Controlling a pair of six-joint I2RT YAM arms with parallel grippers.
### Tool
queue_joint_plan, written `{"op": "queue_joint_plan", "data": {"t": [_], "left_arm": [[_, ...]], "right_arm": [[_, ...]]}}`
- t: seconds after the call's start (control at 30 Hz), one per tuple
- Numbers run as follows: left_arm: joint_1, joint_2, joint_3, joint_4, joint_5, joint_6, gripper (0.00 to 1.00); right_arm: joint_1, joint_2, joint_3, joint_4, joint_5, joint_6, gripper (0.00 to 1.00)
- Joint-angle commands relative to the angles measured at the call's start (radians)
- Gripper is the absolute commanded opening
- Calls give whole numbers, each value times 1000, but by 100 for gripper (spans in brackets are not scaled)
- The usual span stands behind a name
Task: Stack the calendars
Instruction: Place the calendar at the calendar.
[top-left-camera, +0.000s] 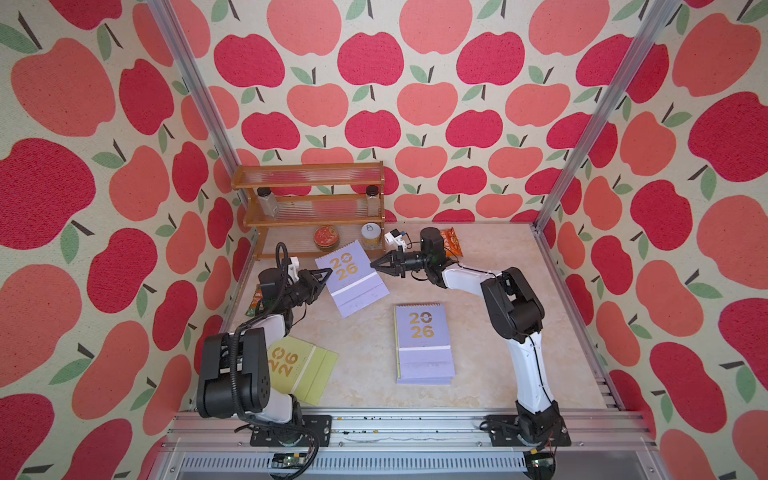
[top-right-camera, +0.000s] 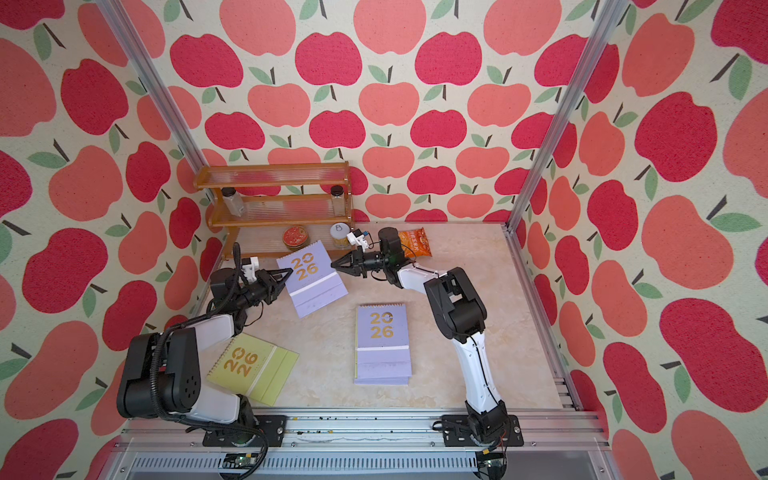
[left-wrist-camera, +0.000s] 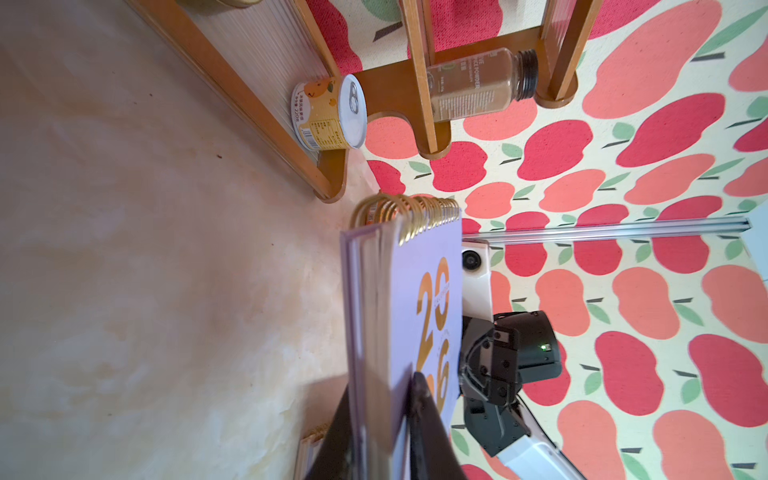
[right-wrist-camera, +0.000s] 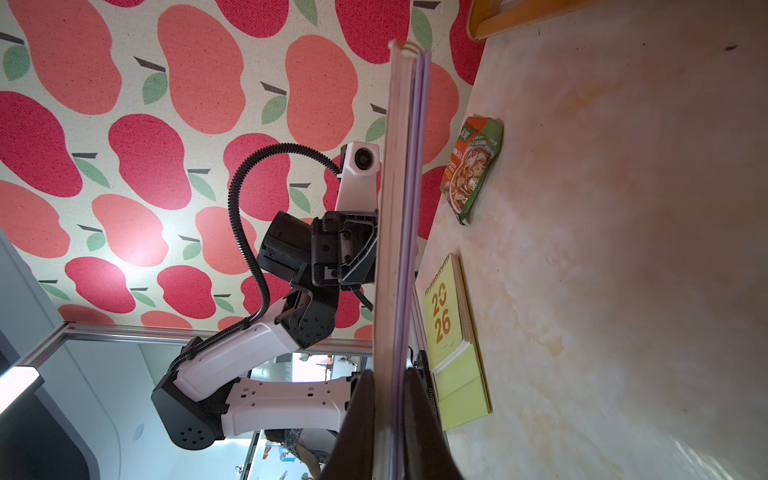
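Several calendars form the stack, which lies flat on the worktop towards its near edge. A lavender "2026" cover is uppermost, a yellow-green edge shows along the stack's left side, and the number of layers cannot be told.

Left of the stack and apart from it, a green calendar lies flat and askew, its near corner hidden under the left arm.

Beyond the stack and to its left, a single lavender calendar is held cover up, clear of the worktop. The left claw is closed on its left edge and the right claw is closed on its right edge, so both grip the same calendar. The wrist views show it edge-on, pinched between dark fingers.

Farther left of the stack, behind the left arm, lies a green packet.

Farthest from the stack, at the back wall, stands a wooden rack. A red tin and a can stand on its lowest shelf and two bottles on the middle one. An orange packet lies beyond the stack, just behind the right arm's wrist.
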Motion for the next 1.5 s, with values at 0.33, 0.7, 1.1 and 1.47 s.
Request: {"op": "queue_joint_plan", "data": {"t": [0.33,0.7,1.1,1.47], "left_arm": [[-1,-71,88,-82,134,93,0],[-29,-62,222,-124,290,180,0],[-194,65,354,-46,285,151,0],[-255,145,354,107,250,61,0]], "right_arm": [[12,-78,46,-438,3,-403,41],[-97,-295,-49,-632,-42,-684,68],[-117,-468,-239,-547,-6,-720,69],[-119,-531,-326,-358,29,-630,67]]}}
